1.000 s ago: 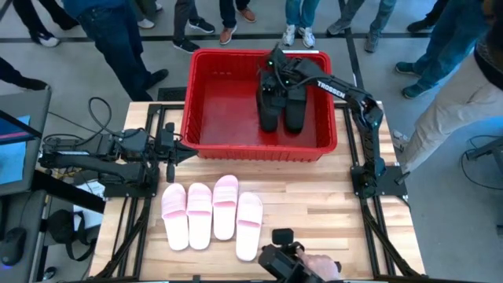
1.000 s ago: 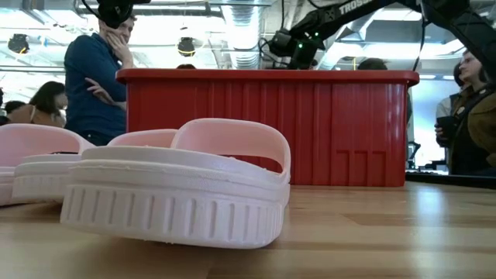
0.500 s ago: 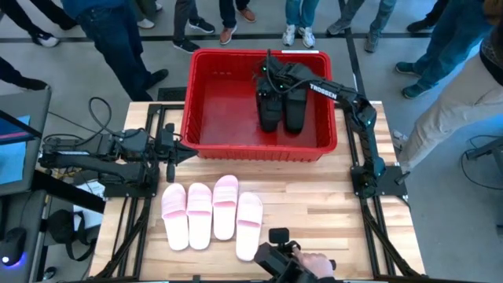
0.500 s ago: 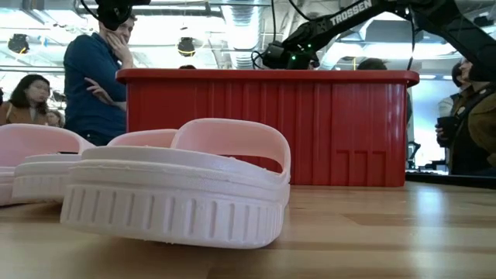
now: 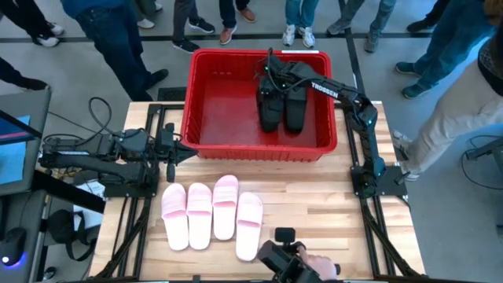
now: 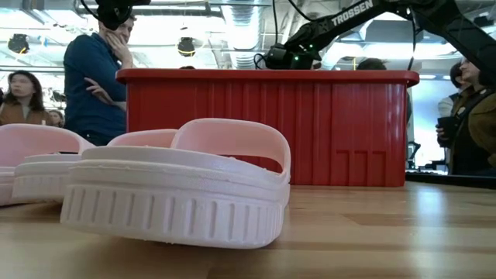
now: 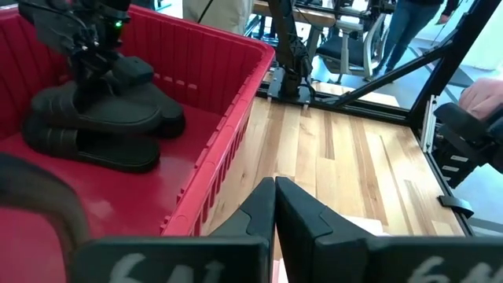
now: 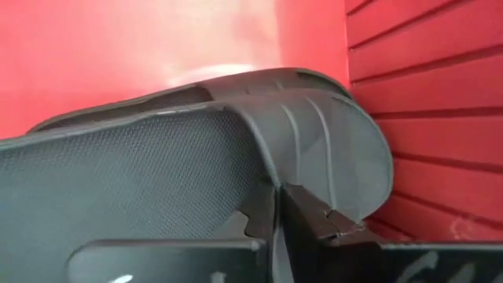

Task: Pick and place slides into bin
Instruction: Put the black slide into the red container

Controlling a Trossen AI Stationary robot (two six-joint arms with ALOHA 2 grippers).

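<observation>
The red bin (image 5: 259, 148) stands at the table's far middle; it also shows in the low view (image 6: 263, 124) and the left wrist view (image 7: 236, 102). Several black slides (image 5: 295, 106) lie stacked in its right half (image 7: 102, 118). My right gripper (image 5: 271, 75) reaches down into the bin over them (image 7: 86, 67) and is just starting to open. Several pale pink slides (image 5: 212, 214) lie side by side, soles down, on the near table (image 6: 178, 186). My left gripper (image 5: 187, 149) waits shut and empty at the bin's near left corner (image 7: 275, 189). My right gripper has a black slide just beyond its two fingertips (image 8: 314, 216), not between them. They come from above, pointing down. The slide lies low in the bin on the other black slides, near the bin's right wall (image 8: 424, 118).
People stand around the table's far and right sides (image 5: 118, 39). A hand with a dark device (image 5: 295, 263) is at the near edge. Bare wood (image 5: 314, 204) lies right of the pink slides, and the bin's left half (image 5: 224, 106) shows bare floor.
My right gripper has gone down a little into the bin and is just starting to open. The pink slides and my left arm have kept still.
</observation>
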